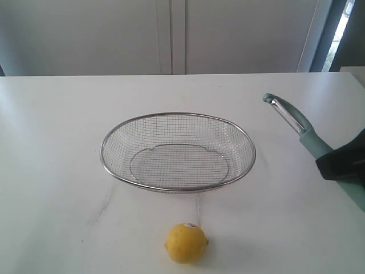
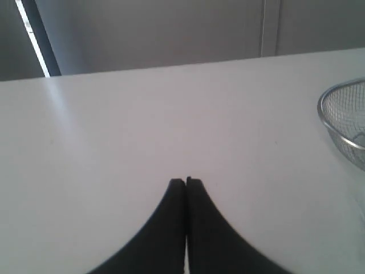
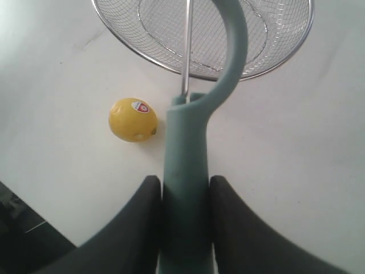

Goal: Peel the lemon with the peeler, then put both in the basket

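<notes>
Exterior view: found the basket (image 1: 228, 137) sitting upright in the middle of the white surface (image 1: 57, 171). Spotted the lemon (image 1: 186, 242) resting on the surface near the front edge, apart from the basket's near rim and a little right of its middle, with the red-and-white sticker (image 1: 192, 225) on top. Noted whole yellow skin on the side in view. Saw the peeler (image 1: 296, 123) held at a tilt to the right of the basket, with the metal blade head uppermost and pointing toward the far left, and the teal handle running down into a dark claw at the right edge.

Right wrist view: caught the right claw (image 3: 185, 185) partway open, with both black fingers (image 3: 145, 217) pressed against the sides of the teal handle, gripping the peeler. Made out the blade loop crossing the basket's rim in that view, and the lemon lying on the surface beside the handle, not touching it.

Left wrist view: found the left claw (image 2: 186, 181) closed tight, fingertips pressed together and holding nothing, hovering over bare surface. Caught only a slice of the basket's rim, well apart from that claw.
</notes>
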### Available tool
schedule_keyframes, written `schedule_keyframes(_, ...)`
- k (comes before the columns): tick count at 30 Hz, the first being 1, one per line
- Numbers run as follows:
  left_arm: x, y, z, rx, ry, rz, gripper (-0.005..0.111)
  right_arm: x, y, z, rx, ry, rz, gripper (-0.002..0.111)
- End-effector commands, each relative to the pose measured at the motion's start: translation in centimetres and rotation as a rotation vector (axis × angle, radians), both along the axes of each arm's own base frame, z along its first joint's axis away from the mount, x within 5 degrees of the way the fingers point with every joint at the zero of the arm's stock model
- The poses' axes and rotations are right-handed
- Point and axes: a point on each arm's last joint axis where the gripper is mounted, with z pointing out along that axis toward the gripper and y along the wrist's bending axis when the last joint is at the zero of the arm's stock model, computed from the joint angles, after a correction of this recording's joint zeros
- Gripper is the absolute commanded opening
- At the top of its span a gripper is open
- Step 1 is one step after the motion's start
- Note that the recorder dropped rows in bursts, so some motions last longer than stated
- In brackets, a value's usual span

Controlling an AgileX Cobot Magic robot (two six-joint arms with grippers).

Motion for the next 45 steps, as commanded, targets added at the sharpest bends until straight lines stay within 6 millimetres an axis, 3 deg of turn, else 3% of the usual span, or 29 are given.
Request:
schedule_keyframes(1,0.1,0.1,1.0,-0.015,-0.112,0.017,0.0,-0.2,0.1,0.1,0.007,-0.007,0.003,0.0)
schedule_keyframes(8,0.0,0.3,2.3,-0.06,-0.255,0.037,0.0,-0.2,0.1,0.1,0.007,-0.011,0.001,0.0)
schedule_keyframes(15,-0.3,0.6,4.0,-0.54,-0.429,0.022,0.0,-0.2,0.1,0.1,0.007,-0.011,0.001,0.0)
schedule_keyframes(17,-0.5,0.7,4.6,-0.596,-0.494,0.007,0.0,-0.2,0.1,0.1,0.007,-0.011,0.001,0.0)
schedule_keyframes(23,-1.3,0.0,6.2,-0.43,-0.681,-0.089,0.0,-0.2,0.1,0.1,0.007,-0.011,0.001,0.0)
schedule_keyframes(30,-1.0,-0.1,9.7,-0.287,-0.43,-0.031,0.0,-0.1,0.1,0.1,0.008,-0.011,0.001,0.0)
schedule_keyframes(33,0.9,0.6,13.4,-0.147,-0.326,0.068,0.0,-0.1,0.1,0.1,0.008,-0.013,0.0,0.0)
schedule_keyframes(36,3.5,0.7,13.7,-0.083,-0.234,0.084,0.0,-0.1,0.1,0.1,0.008,-0.013,0.0,0.0)
schedule_keyframes(40,7.3,0.6,12.5,0.045,-0.076,0.076,0.0,-0.1,0.1,0.1,0.008,-0.013,0.0,0.0)
schedule_keyframes(41,9.4,0.4,11.3,0.132,0.018,0.041,0.0,-0.1,0.1,0.1,0.008,-0.013,0.0,0.0)
schedule_keyframes(42,11.0,0.2,10.3,0.105,0.099,0.031,0.0,-0.1,0.1,0.1,0.008,-0.013,0.0,0.0)
schedule_keyframes(45,14.2,0.0,7.7,0.111,0.262,0.001,0.0,-0.1,0.1,0.1,0.008,-0.013,0.0,0.0)
